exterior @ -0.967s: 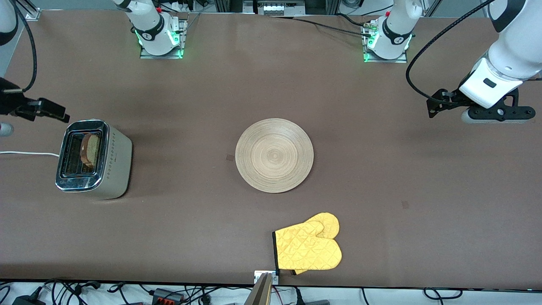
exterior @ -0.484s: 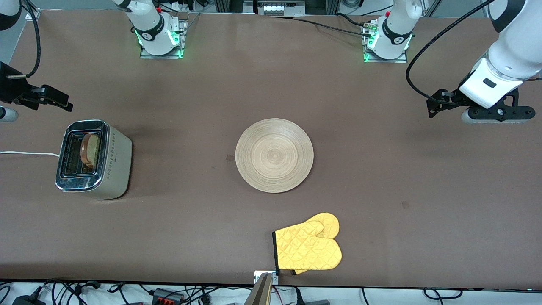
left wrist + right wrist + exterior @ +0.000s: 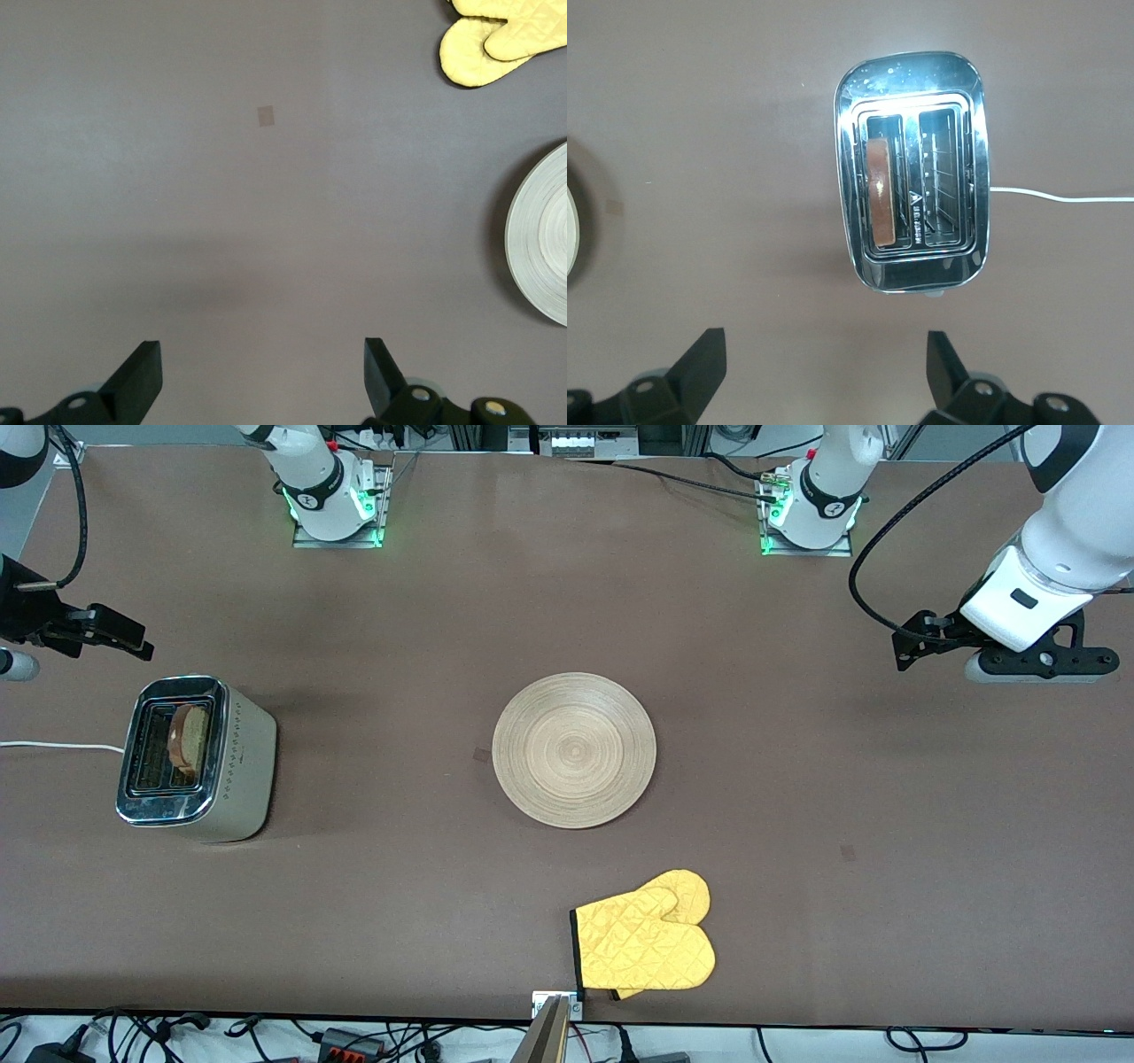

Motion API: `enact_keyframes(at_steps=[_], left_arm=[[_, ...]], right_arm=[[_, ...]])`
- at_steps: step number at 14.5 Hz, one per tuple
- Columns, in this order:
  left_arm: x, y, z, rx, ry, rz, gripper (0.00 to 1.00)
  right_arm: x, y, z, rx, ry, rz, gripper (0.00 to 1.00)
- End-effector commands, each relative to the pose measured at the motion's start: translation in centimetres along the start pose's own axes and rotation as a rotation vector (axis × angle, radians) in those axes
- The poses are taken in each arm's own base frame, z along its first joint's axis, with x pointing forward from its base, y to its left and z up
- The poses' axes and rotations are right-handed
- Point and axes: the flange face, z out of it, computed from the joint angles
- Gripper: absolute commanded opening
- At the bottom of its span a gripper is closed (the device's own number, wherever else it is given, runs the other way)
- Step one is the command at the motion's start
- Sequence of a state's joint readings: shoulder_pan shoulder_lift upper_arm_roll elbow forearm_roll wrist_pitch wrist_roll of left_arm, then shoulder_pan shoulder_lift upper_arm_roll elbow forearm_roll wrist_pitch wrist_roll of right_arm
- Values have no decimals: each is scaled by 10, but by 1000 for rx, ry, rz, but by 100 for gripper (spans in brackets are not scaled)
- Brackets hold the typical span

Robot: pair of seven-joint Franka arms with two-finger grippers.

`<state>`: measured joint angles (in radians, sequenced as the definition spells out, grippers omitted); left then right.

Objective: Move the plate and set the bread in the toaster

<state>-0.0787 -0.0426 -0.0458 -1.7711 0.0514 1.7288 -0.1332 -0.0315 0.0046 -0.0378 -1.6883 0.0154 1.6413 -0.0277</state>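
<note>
the brown table (image 3: 797,797) carries, largest first, the light-wood plate (image 3: 574,750) lying bare at its centre, the toaster (image 3: 197,758) toward the right arm's end, a yellow quilted oven mitt (image 3: 645,941) nearer the front camera than the plate at about its 5 o'clock, and the bread (image 3: 189,737), standing on edge in the toaster slot closer to the plate with its crust poking up. going by that, the bread step looks finished and the plate looks set down. the toaster's long axis runs 12 to 6 in the front view, and the slice lines up with it. the right gripper (image 3: 824,372) hangs empty with fingers spread wide, over the table just past the toaster's 12 o'clock end; the toaster lies straight ahead of it in the right wrist view, so this arm is much the nearer one should the slice need seating. the left gripper (image 3: 261,376) is also spread wide and empty, waiting over bare table at the left arm's end, well apart from the plate. a white cord (image 3: 58,746) trails off the toaster at 9 o'clock. the table around both arms shows no other objects.
</note>
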Motion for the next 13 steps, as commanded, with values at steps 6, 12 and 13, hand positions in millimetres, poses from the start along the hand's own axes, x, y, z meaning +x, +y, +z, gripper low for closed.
enact_keyframes(at_steps=[6,12,13], left_arm=[[-1,4,-9,-19,-1,-4,100],[-2,4,-9,-19,-1,-3,100],[-2,5,-9,-20,-1,-3,100]], right_arm=[[-8,8,-8,-11,15,3,100],[-9,6,-6,-11,4,-1,100],[-9,6,-5,-11,4,0,100]])
